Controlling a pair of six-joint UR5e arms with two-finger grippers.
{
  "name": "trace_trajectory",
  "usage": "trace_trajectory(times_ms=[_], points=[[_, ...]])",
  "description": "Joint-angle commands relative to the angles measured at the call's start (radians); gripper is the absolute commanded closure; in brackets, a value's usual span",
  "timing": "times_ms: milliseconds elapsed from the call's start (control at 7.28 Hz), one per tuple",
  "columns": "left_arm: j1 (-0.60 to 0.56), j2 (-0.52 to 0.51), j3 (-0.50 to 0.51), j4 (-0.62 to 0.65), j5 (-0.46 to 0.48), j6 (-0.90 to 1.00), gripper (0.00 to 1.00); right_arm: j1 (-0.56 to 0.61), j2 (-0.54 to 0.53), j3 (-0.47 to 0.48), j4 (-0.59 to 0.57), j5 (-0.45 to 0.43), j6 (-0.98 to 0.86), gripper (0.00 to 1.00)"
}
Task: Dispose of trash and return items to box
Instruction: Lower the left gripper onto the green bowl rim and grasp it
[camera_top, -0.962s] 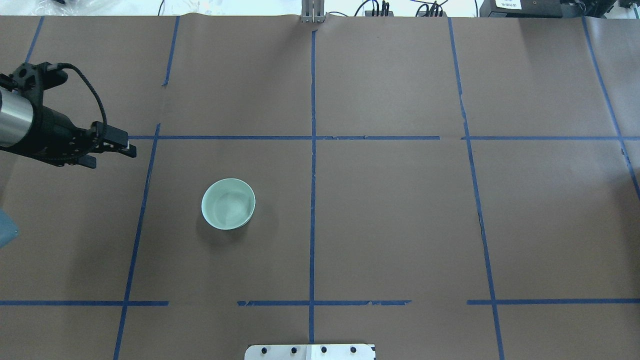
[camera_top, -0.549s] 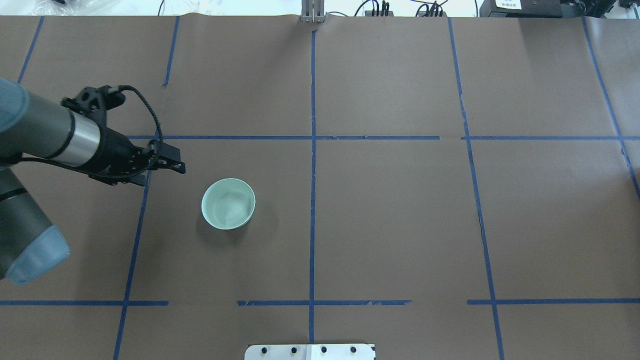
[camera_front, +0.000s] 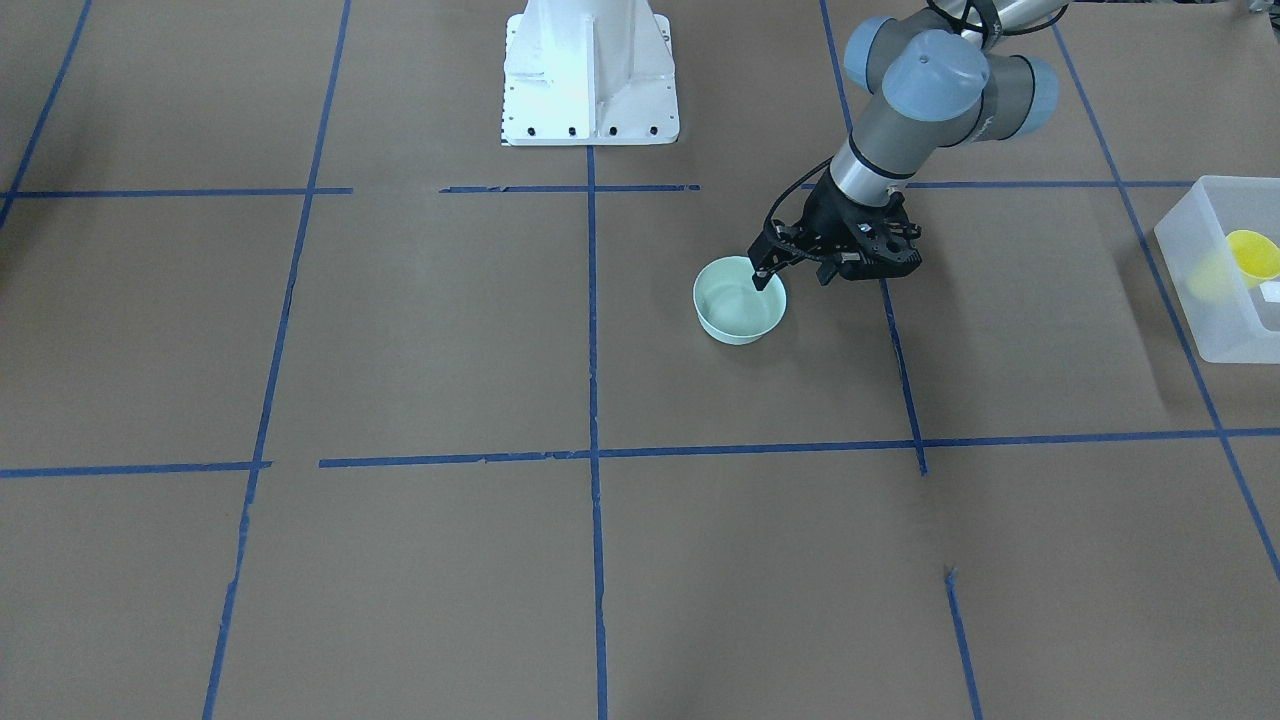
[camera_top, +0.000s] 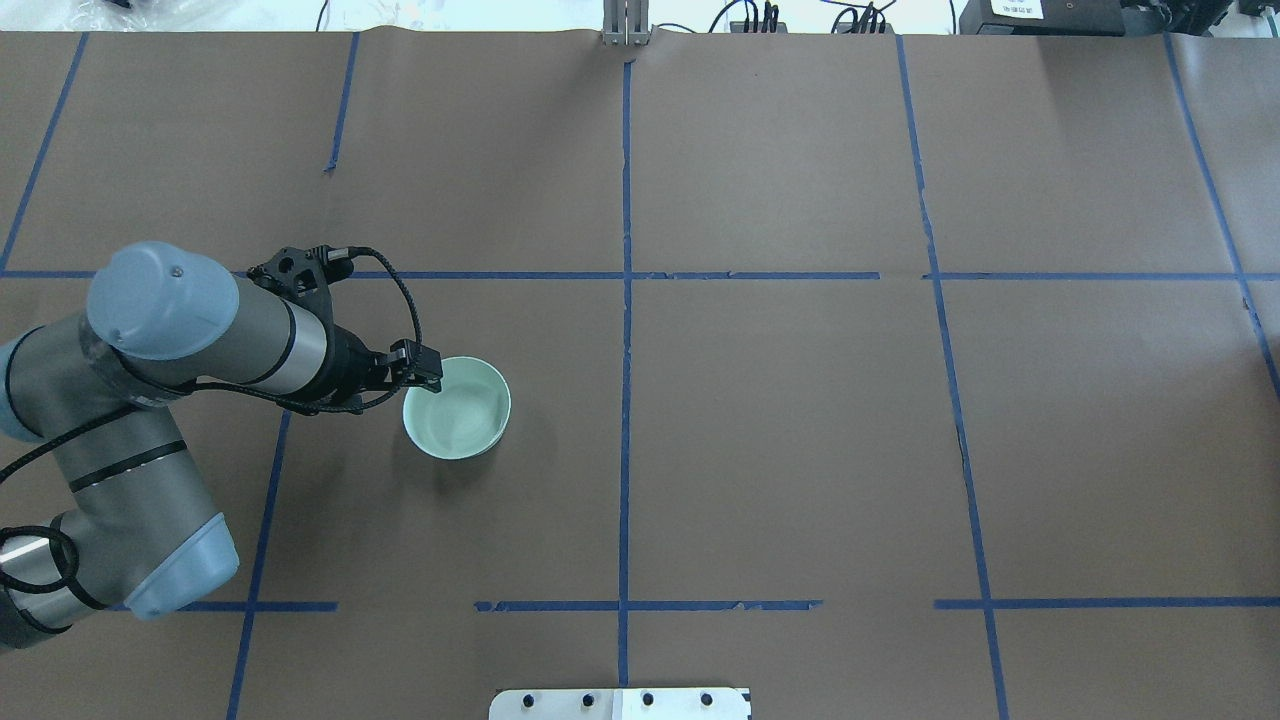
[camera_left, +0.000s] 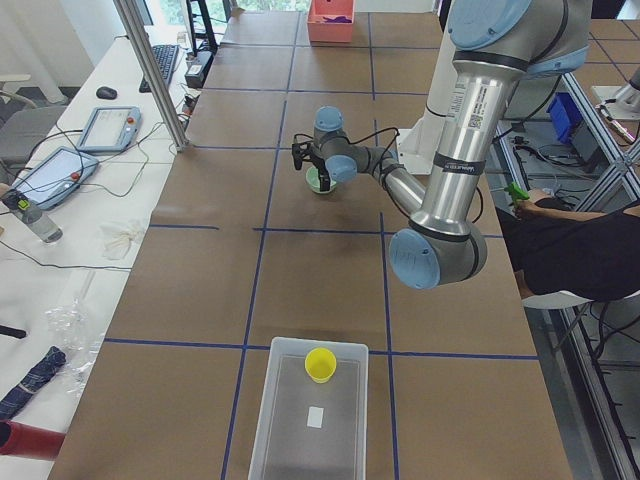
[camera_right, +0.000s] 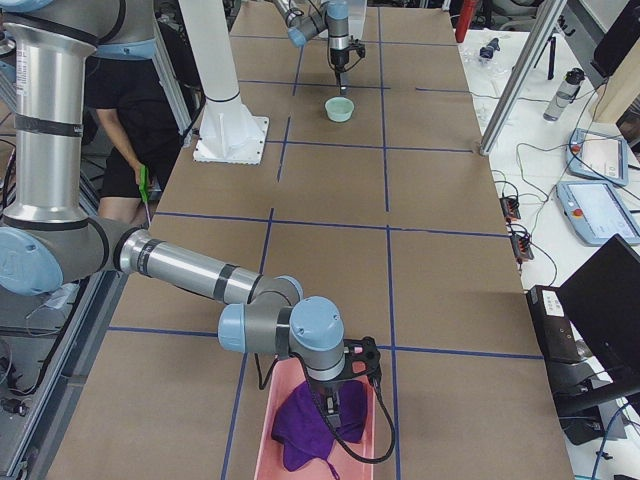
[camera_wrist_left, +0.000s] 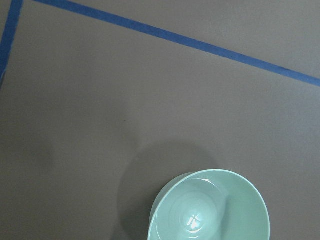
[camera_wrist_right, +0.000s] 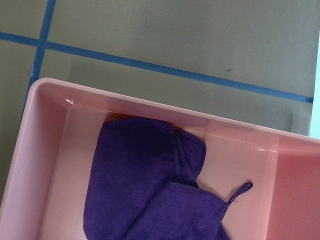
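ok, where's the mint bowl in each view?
Front-facing: mint bowl centre, slightly right.
Overhead: left of centre.
Exterior left: upper middle, far.
Exterior right: top centre.
Left wrist: bottom edge, right.
Right wrist: not in it.
Landmark: left tool at its rim.

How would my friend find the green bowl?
Look at the brown table crossed by blue tape lines. At the tip of the robot's left hand sits the bowl. It is round, pale mint green, empty, the only dish there.

Yellow cup (camera_left: 320, 364) upright in frosted box (camera_left: 288, 432)
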Motion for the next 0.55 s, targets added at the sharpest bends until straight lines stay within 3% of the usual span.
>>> trace_trajectory(times_ms=[0,137,275,412], points=[[0.055,-0.004,0.033,0.0,0.031,-0.026,0.04,0.0,0.012,0.031,-0.01,0.029,0.077,0.0],[0.081,-0.038,0.057,0.001,0.033,-0.058,0.13,-0.002,0.013,0.041,-0.009,0.082,0.132,0.0],[0.083,-0.043,0.065,0.001,0.034,-0.06,0.33,-0.002,0.012,0.067,-0.012,0.121,0.186,0.0],[0.083,-0.04,0.065,0.006,0.034,-0.06,0.63,-0.006,0.012,0.079,-0.014,0.127,0.236,0.0]])
